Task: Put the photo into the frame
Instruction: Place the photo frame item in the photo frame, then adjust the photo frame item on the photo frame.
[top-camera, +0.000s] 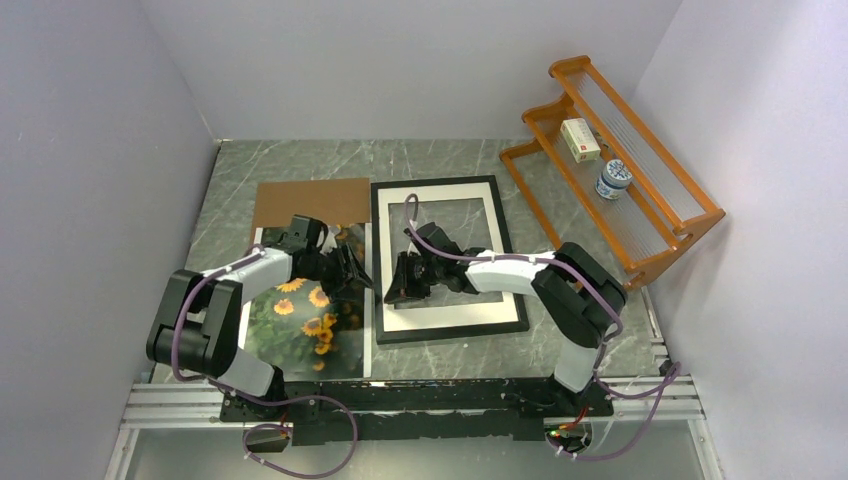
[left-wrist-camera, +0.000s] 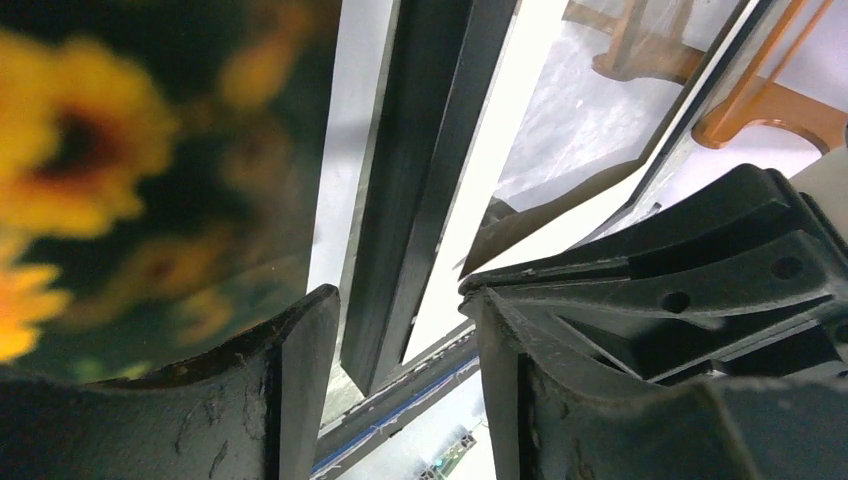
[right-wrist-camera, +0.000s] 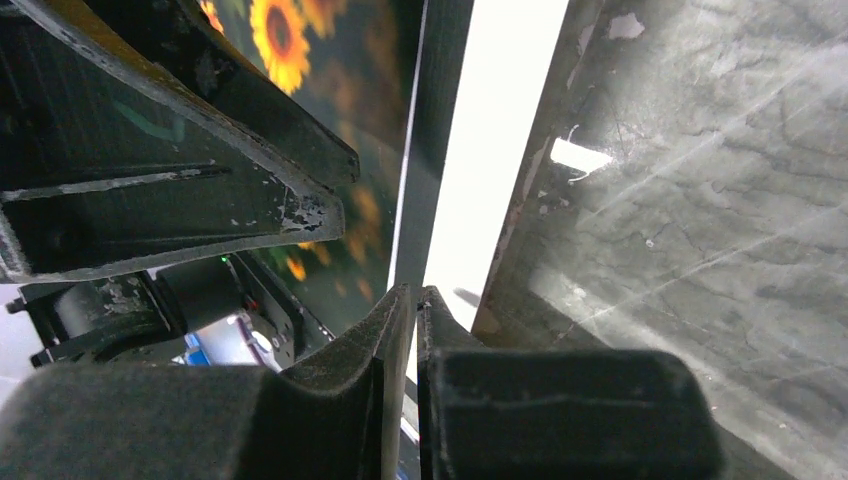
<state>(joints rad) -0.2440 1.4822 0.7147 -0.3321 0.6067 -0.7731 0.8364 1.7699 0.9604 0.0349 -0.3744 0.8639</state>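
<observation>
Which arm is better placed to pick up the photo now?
Left, probably. The left claw is open beside the photo, which lies on its side; the right claw is shut at the frame edge.

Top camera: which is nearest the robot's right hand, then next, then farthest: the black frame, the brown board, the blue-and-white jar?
1. The black frame: at the right hand, left edge.
2. The brown board: back left.
3. The blue-and-white jar: far right, on the orange rack.
</observation>
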